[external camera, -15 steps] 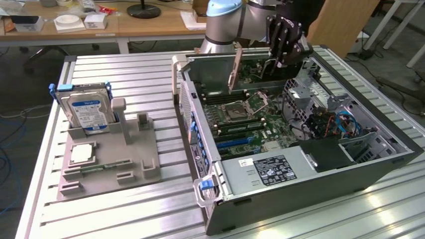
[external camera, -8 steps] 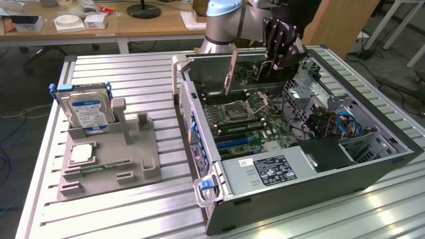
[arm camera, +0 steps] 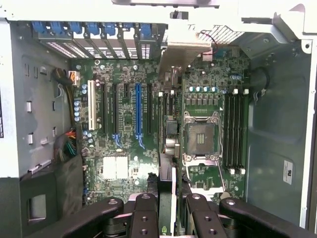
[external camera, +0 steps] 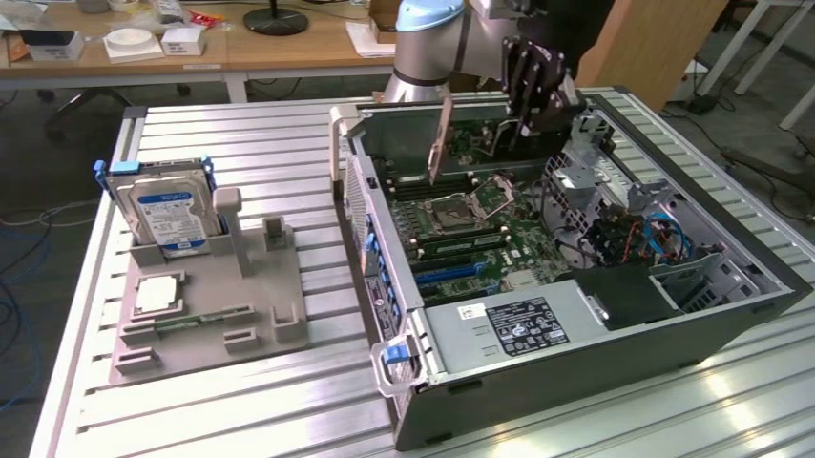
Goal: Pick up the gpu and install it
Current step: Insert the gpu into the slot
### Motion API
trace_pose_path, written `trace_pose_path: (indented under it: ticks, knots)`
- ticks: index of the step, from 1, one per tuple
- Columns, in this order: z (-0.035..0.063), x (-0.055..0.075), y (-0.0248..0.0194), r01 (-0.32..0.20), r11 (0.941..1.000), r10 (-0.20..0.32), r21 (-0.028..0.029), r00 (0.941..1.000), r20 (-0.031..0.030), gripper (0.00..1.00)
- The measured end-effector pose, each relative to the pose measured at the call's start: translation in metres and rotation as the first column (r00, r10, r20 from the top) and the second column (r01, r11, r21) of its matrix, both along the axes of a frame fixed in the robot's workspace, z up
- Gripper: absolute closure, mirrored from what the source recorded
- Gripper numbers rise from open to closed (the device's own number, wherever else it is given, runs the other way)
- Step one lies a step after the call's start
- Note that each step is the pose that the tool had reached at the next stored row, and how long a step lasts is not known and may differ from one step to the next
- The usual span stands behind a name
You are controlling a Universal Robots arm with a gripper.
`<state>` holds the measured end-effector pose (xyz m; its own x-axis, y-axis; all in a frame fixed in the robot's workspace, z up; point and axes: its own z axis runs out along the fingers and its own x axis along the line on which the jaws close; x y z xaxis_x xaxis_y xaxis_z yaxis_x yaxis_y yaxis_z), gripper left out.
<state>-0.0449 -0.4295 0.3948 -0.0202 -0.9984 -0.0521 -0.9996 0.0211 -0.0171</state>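
Observation:
My gripper (external camera: pixel 520 126) hangs over the far end of the open computer case (external camera: pixel 713 315), shut on the gpu (external camera: pixel 482 143). The card hangs upright and edge-down, its narrow metal end bracket (external camera: pixel 441 143) toward the exterior view's left, above the motherboard (external camera: pixel 491 239) and not seated in it. In the wrist view the two black fingers (arm camera: pixel 146 215) clamp the gpu (arm camera: pixel 167 186), seen edge-on, with its bracket (arm camera: pixel 184 49) near the case's rear slot openings. The card lies alongside the long blue slot (arm camera: pixel 137 111), between it and the CPU socket (arm camera: pixel 200 136).
A grey fixture (external camera: pixel 261 315) at the exterior view's left holds a silver hard drive (external camera: pixel 166 212) and a green memory stick (external camera: pixel 204 318). The power supply (external camera: pixel 516 324), cables (external camera: pixel 662 239) and the case walls surround the motherboard. A desk (external camera: pixel 255 48) stands behind.

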Motion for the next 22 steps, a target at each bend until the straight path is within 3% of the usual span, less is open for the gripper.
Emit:
trace_pose_path:
  ticks: [17,22]
  knots:
    - [-0.0239,-0.001,-0.0003,0.001,1.0000,-0.001,-0.0006,1.0000,0.0000,0.73]
    - [-0.0299,-0.010,-0.0003,0.001,1.0000,-0.001,-0.0006,1.0000,0.0000,0.73]
